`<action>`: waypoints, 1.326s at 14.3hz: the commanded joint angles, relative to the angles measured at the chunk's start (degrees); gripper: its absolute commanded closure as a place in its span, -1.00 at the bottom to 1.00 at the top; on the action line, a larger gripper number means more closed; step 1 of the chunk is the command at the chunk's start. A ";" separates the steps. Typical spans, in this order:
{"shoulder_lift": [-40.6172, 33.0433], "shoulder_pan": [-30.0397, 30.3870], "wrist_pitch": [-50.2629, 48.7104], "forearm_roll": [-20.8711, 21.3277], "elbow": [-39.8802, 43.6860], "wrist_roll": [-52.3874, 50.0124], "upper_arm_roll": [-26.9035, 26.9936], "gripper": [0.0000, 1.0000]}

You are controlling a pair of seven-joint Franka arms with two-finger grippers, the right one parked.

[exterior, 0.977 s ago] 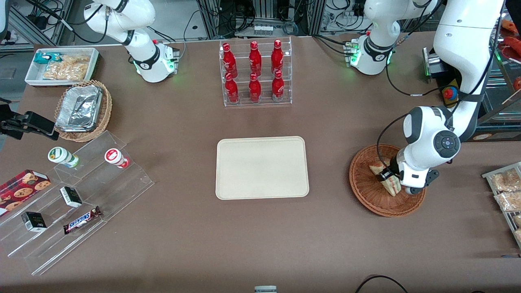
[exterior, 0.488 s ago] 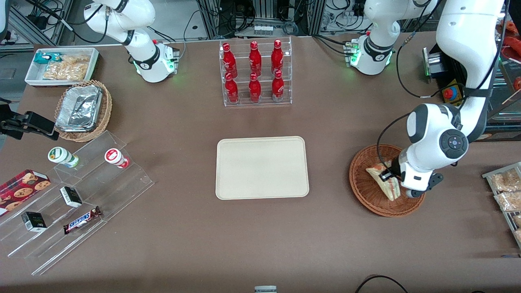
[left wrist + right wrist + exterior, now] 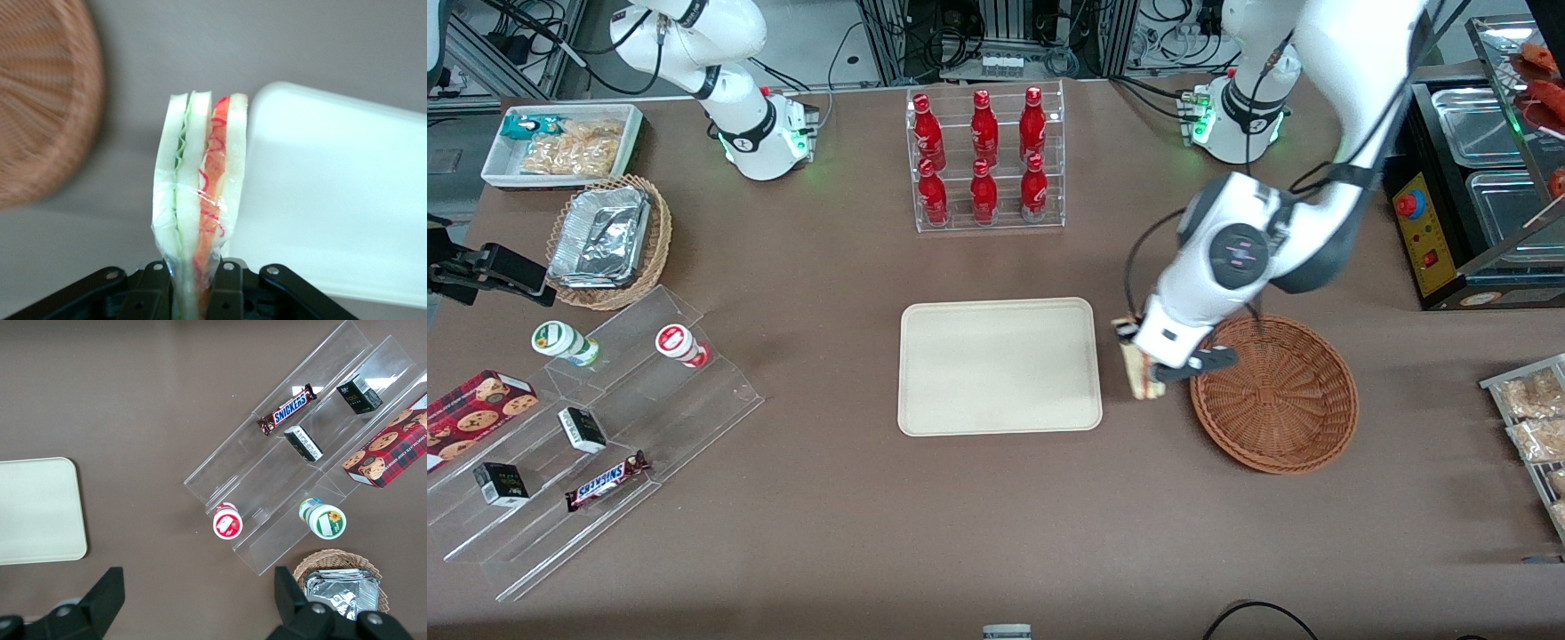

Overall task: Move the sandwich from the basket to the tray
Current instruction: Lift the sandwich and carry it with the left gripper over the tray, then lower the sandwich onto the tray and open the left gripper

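Note:
My left gripper (image 3: 1138, 360) hangs above the table between the reddish-brown wicker basket (image 3: 1273, 391) and the cream tray (image 3: 998, 365), shut on the wrapped sandwich (image 3: 1138, 378). In the left wrist view the sandwich (image 3: 199, 200) stands on edge between the gripper's (image 3: 193, 283) black fingers (image 3: 227, 287), showing pale bread with green and red filling under clear wrap. The basket (image 3: 40, 100) and the tray (image 3: 333, 200) lie on either side of the sandwich. Nothing lies in the basket or on the tray.
A clear rack of red bottles (image 3: 984, 158) stands farther from the front camera than the tray. Toward the parked arm's end are a tan basket with foil containers (image 3: 609, 240), a white snack bin (image 3: 562, 145) and clear stepped shelves (image 3: 596, 427) with snacks. Bagged snacks (image 3: 1529, 413) lie toward the working arm's end.
The gripper has lifted the sandwich out of the basket and carried it toward the tray. The basket now holds nothing.

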 commanded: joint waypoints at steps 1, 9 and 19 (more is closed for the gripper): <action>7.62 -7.27 -0.92 3.10 8.56 -6.70 0.54 0.84; 23.64 -18.02 -0.31 17.78 23.61 -26.49 0.81 0.74; 24.62 -19.44 1.71 20.68 25.90 -26.59 1.42 -1.00</action>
